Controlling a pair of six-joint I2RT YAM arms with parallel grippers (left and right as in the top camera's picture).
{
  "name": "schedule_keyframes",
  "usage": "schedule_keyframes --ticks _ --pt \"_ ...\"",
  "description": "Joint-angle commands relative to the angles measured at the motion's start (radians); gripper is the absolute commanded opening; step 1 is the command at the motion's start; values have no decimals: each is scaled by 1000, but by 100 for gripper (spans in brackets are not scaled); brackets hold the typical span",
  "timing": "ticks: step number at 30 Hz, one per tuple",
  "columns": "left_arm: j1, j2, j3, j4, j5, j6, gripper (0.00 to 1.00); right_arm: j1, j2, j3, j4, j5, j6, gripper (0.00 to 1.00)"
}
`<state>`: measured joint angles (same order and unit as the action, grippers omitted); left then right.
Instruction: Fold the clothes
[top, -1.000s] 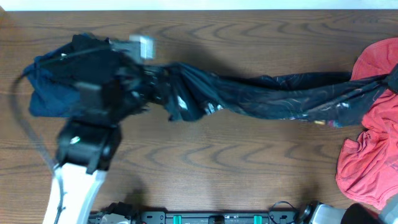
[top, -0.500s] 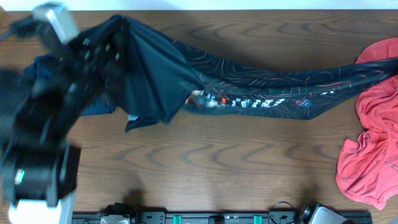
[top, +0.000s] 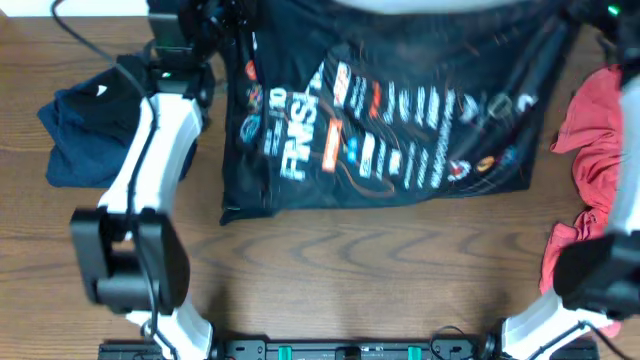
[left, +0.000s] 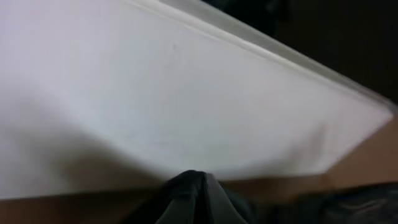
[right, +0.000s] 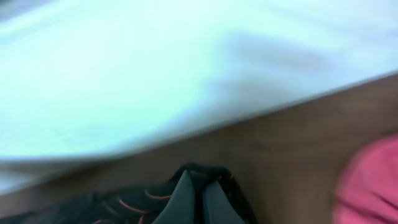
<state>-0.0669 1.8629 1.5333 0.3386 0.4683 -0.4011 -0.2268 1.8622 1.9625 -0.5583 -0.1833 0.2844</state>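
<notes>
Far left, a folded navy cloth (top: 85, 135) lies on the table (top: 350, 270), out of play. Next to it the left gripper (top: 225, 20) is up at the top edge of the frame. Its wrist view shows only a dark fold of cloth where the fingers meet, so by my reading it is clamped on a top corner. Centre stage, the black jersey (top: 400, 120) is stretched wide across the upper middle, printed side to the camera and its lower hem on the wood. This is the spreading-out step, with no fold made yet.

The writing is big white lettering running sideways at left of centre, reading "FINISH", with what may be a "10" above it. Rows of small white, orange and blue sponsor marks are too blurred to read.

The right gripper (right: 198, 194) has its fingers narrowed onto black cloth with orange lines. Far right, the coral-red garment (top: 590, 190) waits in a heap.

Next call: lay the jersey down flat and smooth, both corners lowered evenly.
</notes>
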Motion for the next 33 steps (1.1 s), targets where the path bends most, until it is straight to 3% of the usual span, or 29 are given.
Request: schedule_keyframes --ticks 1,4,8,11,14,18,23,29,33 --pt "18 11 138 61 -99 -79 6 25 2 11 99 37 161 1" --pt "37 15 268 60 -141 -50 6 18 0 61 182 63 182 1" --pt "77 15 493 -2 -140 -25 6 -8 0 210 124 120 148 1" --pt "103 15 669 -172 -100 15 6 -17 0 329 22 175 87 1" --pt "109 11 754 -411 56 30 6 -15 0 368 -82 203 1 2" --pt "95 5 763 -805 214 66 6 -14 3 357 -320 292 -39 1" --pt "63 9 730 -1344 214 296 6 -14 5 290 -559 341 -81 1" --pt "1 9 594 -1745 212 458 6 -18 5 152 -759 354 -91 1" --pt "-39 9 472 -1905 203 536 6 -23 5 55 -894 406 -51 1"
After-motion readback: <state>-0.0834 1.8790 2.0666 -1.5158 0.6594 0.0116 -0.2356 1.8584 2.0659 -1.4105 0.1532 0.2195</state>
